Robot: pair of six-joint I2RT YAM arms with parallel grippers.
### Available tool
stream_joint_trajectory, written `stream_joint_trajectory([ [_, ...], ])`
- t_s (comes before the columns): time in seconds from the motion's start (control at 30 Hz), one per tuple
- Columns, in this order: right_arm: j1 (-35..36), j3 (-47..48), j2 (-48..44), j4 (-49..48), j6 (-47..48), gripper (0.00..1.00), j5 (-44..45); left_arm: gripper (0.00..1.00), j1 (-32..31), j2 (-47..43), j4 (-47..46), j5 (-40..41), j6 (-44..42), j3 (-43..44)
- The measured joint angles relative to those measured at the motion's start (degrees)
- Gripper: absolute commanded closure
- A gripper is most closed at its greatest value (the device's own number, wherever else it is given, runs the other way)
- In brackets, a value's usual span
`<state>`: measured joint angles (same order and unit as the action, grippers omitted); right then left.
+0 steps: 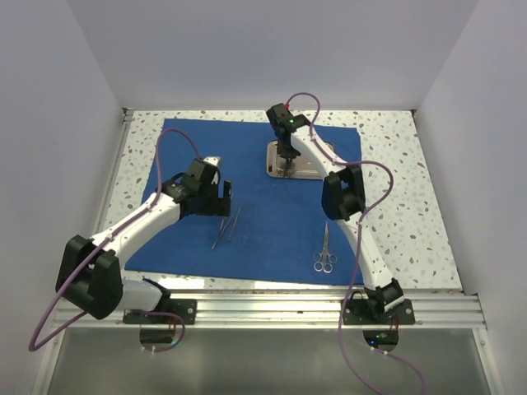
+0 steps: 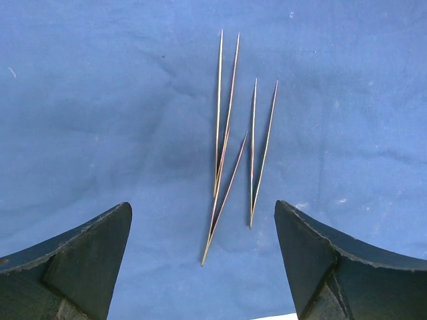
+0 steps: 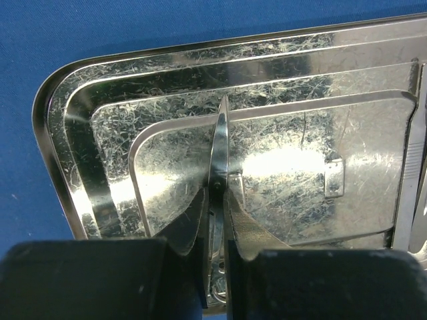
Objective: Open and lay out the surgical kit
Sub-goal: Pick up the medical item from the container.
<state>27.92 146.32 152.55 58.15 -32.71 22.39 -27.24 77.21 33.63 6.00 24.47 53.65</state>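
Drape [image 1: 272, 210] is spread flat, with tweezers [image 2: 227, 127] laid near its middle and ring-handled forceps [image 1: 324, 251] towards its near right edge. Left gripper [image 2: 201, 207] is held wide apart over the tweezers, nothing gripped. Right gripper [image 3: 217, 200] is clamped on a slim instrument [image 3: 219, 140] over the tray [image 3: 87, 133], set on the drape's far side

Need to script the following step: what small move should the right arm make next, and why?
Probably open and let go into the tray: the right gripper is shut on a slim instrument over it, while tweezers and forceps already lie out on the cloth, but this one likely stays in the tray.
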Motion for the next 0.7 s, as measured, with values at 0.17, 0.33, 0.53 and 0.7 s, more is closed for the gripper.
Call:
stream_joint_trajectory([
  [0.17, -0.13, -0.2, -0.28, -0.61, -0.28, 1.0, -1.4, 0.01, 0.44, 0.0, 1.03, 0.02, -0.2, 1.22],
  [0.33, -1.09, -3.91, -3.3, -0.76, -0.72, 1.0, -3.91, 0.0, 0.9, 0.5, 2.1, 0.48, -0.9, 5.51],
  [0.53, -2.01, -22.14, -19.52, -2.62, -0.28, 1.0, -4.68, 0.0, 0.98, 3.58, 2.05, 0.9, -1.49, 12.11],
  [0.7, -2.08, -43.95, -41.24, -6.64, -0.33, 1.0, -5.31, 0.0, 0.98, 8.81, 1.66, 0.72, -1.55, 17.51],
])
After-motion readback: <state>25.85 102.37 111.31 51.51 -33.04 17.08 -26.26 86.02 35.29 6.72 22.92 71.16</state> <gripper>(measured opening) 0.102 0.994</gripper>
